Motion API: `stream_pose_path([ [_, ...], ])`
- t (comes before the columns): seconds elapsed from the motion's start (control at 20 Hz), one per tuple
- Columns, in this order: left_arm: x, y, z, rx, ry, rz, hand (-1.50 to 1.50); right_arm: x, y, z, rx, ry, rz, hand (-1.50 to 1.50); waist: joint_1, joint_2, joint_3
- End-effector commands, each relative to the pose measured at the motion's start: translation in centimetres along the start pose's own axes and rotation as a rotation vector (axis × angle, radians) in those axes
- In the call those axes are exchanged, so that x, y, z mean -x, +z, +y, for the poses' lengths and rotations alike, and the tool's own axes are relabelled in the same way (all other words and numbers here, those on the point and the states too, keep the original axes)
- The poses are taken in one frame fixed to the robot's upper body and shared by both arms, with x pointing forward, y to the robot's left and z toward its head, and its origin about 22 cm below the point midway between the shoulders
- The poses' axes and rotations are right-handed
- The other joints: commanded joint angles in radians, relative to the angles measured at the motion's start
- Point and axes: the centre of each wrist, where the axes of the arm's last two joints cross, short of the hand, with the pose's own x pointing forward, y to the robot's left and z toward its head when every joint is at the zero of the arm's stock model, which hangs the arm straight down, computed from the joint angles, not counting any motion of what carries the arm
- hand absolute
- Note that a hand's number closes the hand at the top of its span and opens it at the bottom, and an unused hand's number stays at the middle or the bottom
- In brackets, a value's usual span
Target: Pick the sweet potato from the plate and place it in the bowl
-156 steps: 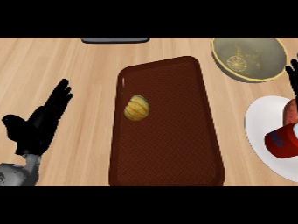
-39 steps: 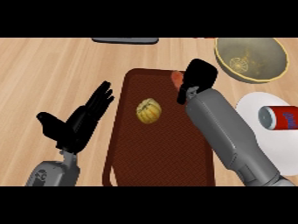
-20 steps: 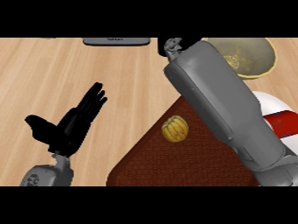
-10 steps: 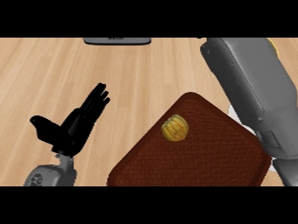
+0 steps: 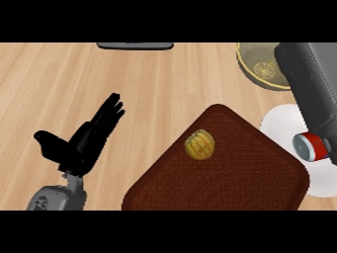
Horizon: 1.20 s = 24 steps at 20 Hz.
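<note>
We see a yellow squash [image 5: 200, 144] lying on the brown mat [image 5: 236, 183], not on the white plate [image 5: 284, 123] to its right, where a red can [image 5: 310, 147] rests. The bowl [image 5: 258, 66] sits at the upper right, partly behind our right forearm [image 5: 320, 94], whose hand stays hidden. Our left hand [image 5: 83, 138] rests open, fingers straight, holding nothing
</note>
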Motion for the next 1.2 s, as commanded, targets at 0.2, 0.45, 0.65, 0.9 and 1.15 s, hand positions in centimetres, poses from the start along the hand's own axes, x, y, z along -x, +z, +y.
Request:
stream_pose_path([
  [0.2,-0.5,-1.2,-1.6,0.047,-0.021,-0.019,0.0,7.6,-4.4,4.6,0.019,0.105,0.065,1.5,0.038,0.021,0.002],
  [0.45,-0.2,-0.9,0.1,0.04,0.002,-0.013,0.0,10.9,-6.3,4.9,-0.154,0.112,0.271,1.5,0.047,0.025,0.002],
  [0.65,0.3,-0.8,-1.7,0.05,0.004,-0.015,0.0,11.2,-6.4,5.1,-0.166,-0.01,0.274,-1.5,0.056,0.025,0.003],
  [0.9,0.0,-0.7,-0.3,0.023,0.01,0.008,0.0,12.1,-5.7,6.4,-0.093,-0.232,0.218,-1.5,0.036,0.016,0.003],
  [1.15,-0.3,-0.5,-0.2,0.022,-0.015,-0.007,0.0,10.0,-5.1,4.9,0.216,-0.608,0.158,-1.5,0.016,0.002,0.006],
])
